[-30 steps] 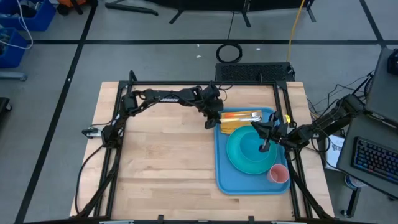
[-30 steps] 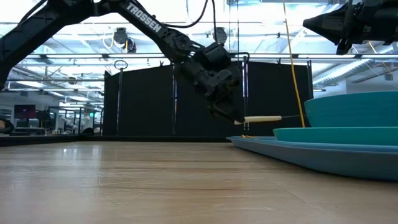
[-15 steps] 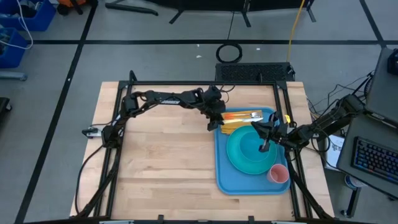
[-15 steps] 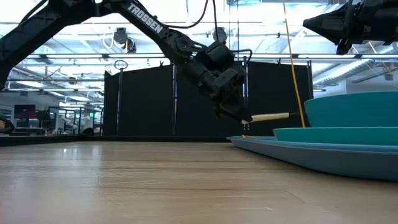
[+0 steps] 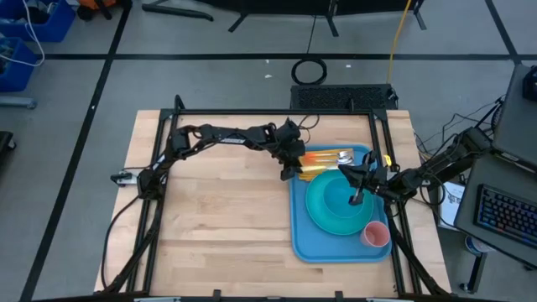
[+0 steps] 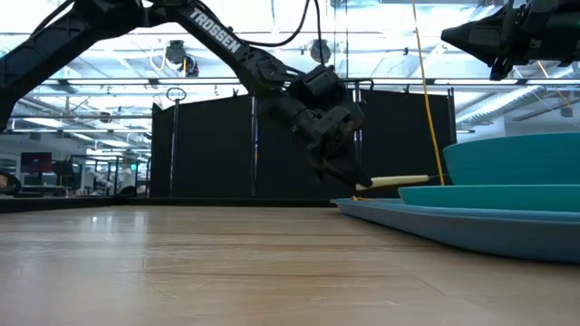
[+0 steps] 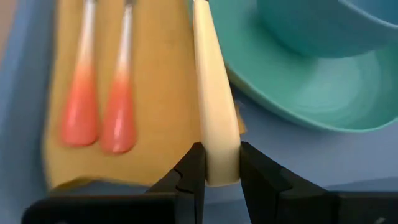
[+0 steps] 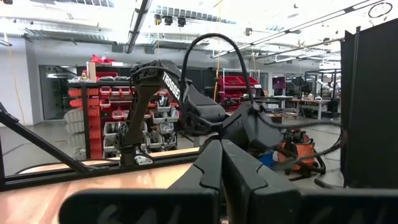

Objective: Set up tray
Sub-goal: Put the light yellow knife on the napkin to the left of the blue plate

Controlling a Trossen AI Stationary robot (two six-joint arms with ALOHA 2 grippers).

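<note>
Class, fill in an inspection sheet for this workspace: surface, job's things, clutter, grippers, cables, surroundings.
Surface: wooden table, mostly bare.
Job's things: blue tray at the table's right; on it a teal plate with bowl, pink cup, yellow napkin with two pink-handled utensils.
Clutter: nothing seen.
Grippers: left gripper shut on cream handle over the napkin; right gripper shut, above the bowl.
Cables: yellow cable and black coil on the floor.
Surroundings: keyboard, blue bins.
</note>
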